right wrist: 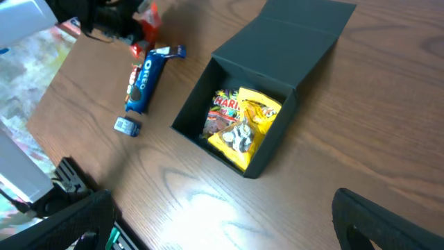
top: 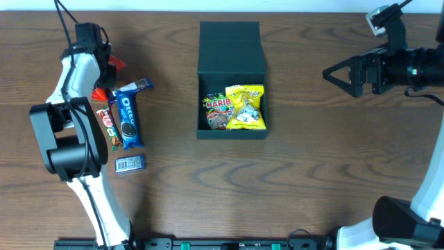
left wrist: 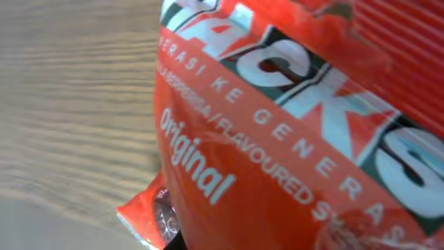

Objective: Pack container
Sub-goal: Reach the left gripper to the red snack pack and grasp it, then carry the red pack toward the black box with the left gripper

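Left pincer (top: 105, 73) clamped on red snack packet (left wrist: 277, 139) — Oreo pack (top: 128, 114) just beside. Container (top: 232, 48) well apart, between both pincers, lid open, sweet bags (top: 236, 107) inside. Right pincer (top: 333, 73) wide — holding nothing.

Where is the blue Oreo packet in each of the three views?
Overhead: Oreo packet left of centre, lying left of the container.
Left wrist: not in it; a red packet fills the picture.
Right wrist: upper left, again left of the container.
Shared landmark: the open container, seen in overhead and right wrist.
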Available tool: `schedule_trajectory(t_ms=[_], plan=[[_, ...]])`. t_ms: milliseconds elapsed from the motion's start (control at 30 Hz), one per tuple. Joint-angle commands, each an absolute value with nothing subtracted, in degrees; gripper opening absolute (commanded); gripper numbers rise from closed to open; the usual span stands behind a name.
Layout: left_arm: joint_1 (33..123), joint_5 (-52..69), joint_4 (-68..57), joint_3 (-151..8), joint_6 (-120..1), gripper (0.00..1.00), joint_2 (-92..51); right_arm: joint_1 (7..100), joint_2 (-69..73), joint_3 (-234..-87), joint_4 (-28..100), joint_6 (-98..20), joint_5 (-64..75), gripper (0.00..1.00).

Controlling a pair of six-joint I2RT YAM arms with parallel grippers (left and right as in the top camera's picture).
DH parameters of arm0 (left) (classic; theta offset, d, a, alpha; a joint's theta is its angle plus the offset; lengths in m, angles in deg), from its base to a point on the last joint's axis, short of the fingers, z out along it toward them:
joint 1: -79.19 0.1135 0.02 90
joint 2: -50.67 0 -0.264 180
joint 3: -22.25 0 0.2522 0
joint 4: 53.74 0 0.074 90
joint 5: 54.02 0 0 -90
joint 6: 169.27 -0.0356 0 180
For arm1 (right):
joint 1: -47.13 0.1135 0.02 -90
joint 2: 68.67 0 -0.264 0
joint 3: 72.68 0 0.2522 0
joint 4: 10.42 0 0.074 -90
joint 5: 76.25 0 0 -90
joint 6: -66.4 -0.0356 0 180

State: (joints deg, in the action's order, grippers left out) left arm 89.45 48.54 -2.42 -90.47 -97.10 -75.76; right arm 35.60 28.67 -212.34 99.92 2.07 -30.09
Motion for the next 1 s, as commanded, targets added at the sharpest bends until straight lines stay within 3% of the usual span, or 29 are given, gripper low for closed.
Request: schedule_trajectory(t_ms=[0,300,633,967], plan=[[88.7,53.6,0.6,-98.1,-90.5,0.06,-74.9,35.9,28.8,-212.2,99.5,1.0,-30.4,0.99],[79.9,54.2,13.3,-115.4,-73.4,0.06,-68.6,35.4,28.8,-212.2,96.5,-0.1,-30.4,0.99],[58.2,48.2,27.6,-113.7,-33.9,0.06,-67.1,27.2,28.8,-212.2,89.7,-4.0,-30.7,0.99],[40.5,54.4,27.7,-112.0,-23.7,0.06,-73.2,22.2,28.8,-212.2,89.5,-3.6,-31.3,0.99]])
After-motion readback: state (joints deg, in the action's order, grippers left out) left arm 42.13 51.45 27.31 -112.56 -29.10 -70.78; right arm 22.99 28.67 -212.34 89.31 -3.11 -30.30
